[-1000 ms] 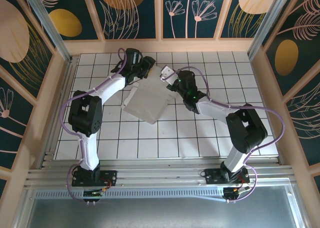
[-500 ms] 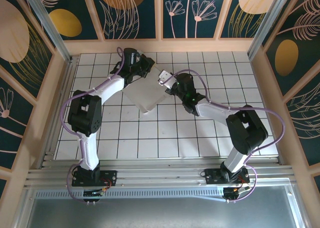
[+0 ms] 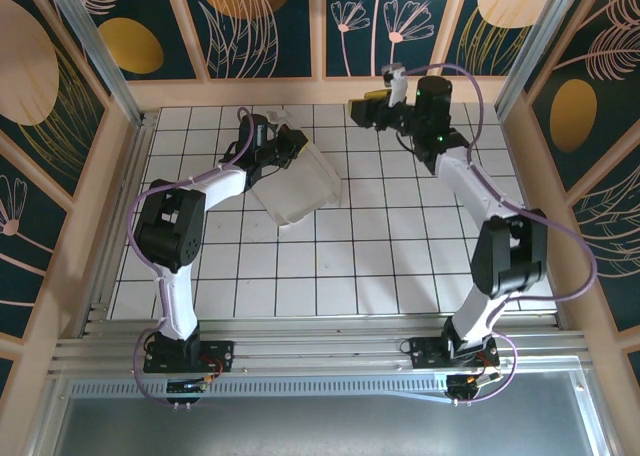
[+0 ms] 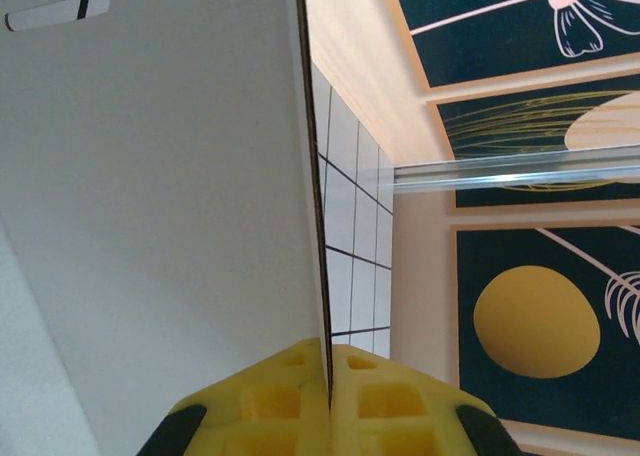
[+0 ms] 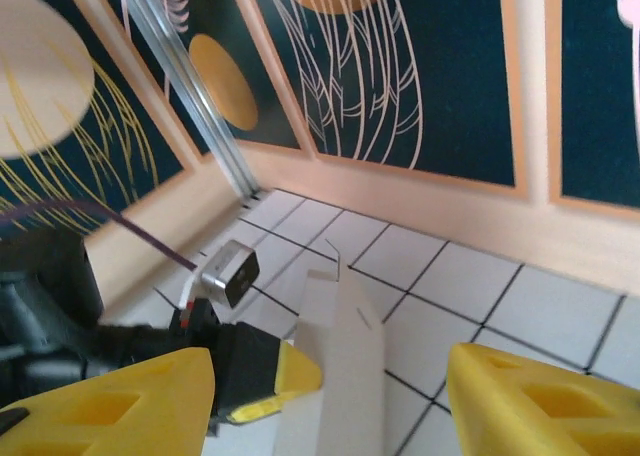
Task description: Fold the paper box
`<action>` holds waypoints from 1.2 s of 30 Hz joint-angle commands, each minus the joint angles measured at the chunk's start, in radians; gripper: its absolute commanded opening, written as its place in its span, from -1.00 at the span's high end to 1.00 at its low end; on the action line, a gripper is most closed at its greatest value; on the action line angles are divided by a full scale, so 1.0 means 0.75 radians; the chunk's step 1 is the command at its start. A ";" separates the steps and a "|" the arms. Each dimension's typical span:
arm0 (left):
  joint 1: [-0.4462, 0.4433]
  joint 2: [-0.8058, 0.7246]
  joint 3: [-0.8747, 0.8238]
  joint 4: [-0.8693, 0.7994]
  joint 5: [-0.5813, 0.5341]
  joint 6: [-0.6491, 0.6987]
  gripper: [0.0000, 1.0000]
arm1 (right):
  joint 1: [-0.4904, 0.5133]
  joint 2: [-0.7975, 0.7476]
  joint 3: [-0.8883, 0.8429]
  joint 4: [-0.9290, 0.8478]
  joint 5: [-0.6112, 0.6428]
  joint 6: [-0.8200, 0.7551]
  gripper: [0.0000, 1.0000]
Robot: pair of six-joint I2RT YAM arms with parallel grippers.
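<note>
The paper box [image 3: 297, 188] sat toward ten o'clock on the bench [image 3: 400, 266], one wall pinched in our left jaws; our right jaws gaped empty. Light, crease-prone card, we judged: hold beside folds.

Overhead looks down; wrist views low; all share paper box [image 3: 298, 184].

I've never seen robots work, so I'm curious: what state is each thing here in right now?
paper box: partly folded, one edge pinched.
left gripper: shut on the paper box's edge.
right gripper: open, empty, apart from the box.
</note>
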 commanded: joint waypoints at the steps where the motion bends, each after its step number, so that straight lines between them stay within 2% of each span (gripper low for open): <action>1: 0.002 -0.029 -0.028 0.072 0.038 0.041 1.00 | 0.048 0.209 0.117 -0.191 -0.243 0.284 -0.27; 5: 0.002 0.002 -0.039 0.096 0.057 0.019 1.00 | 0.084 0.387 0.296 -0.360 -0.248 0.193 -0.31; 9: 0.000 0.004 -0.046 0.069 0.019 0.019 0.96 | 0.102 0.484 0.353 -0.433 -0.261 0.145 -0.38; 14: 0.008 0.029 -0.024 0.027 0.000 -0.002 0.84 | 0.122 0.528 0.339 -0.445 -0.307 0.117 -0.25; 17: 0.008 0.039 -0.015 0.026 0.002 -0.015 0.79 | 0.125 0.558 0.354 -0.444 -0.303 0.128 -0.25; 26: 0.009 0.039 0.011 -0.040 -0.044 -0.013 0.62 | 0.129 0.700 0.531 -0.523 -0.281 0.141 -0.15; 33: 0.014 0.048 0.016 -0.080 -0.074 -0.004 0.62 | 0.138 0.742 0.570 -0.583 -0.310 0.108 -0.25; 36: 0.020 0.053 0.026 -0.122 -0.105 0.016 0.72 | 0.143 0.734 0.541 -0.579 -0.334 0.103 -0.26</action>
